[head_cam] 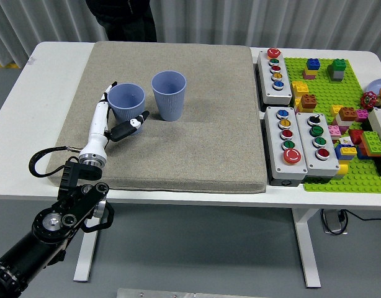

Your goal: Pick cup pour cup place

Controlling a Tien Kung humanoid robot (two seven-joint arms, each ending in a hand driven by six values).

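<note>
A white bench (pixel 29 118) filled most of the view, and a large grey-brown mat (pixel 178 112) covered its left and middle part from the far edge almost to the near edge. At the right end of the bench lay a green building-block baseplate (pixel 339 124) strewn with coloured bricks, and between it and the mat stood three grey button boxes (pixel 291 143), one at the back and two side by side nearer the front, each with a column of coloured buttons. A person in dark clothing (pixel 122 15) stood at the far side of the bench, showing only at the top edge. The robot's left arm (pixel 48 230) rose from the lower left corner, black at its base and white along the forearm, with a black cable looped beside it over the bench's near edge. Its left hand (pixel 113 118) lay on the mat against the left cup (pixel 126 104), a blue ribbed cup standing upright; the fingers (pixel 108 90) were spread apart around the cup's left side while the thumb reached toward its front right, so the hand bracketed the cup without closing on it. The right cup (pixel 169 94), also blue and upright, stood just beside the first, a little farther back on the mat and apart from the hand.
</note>
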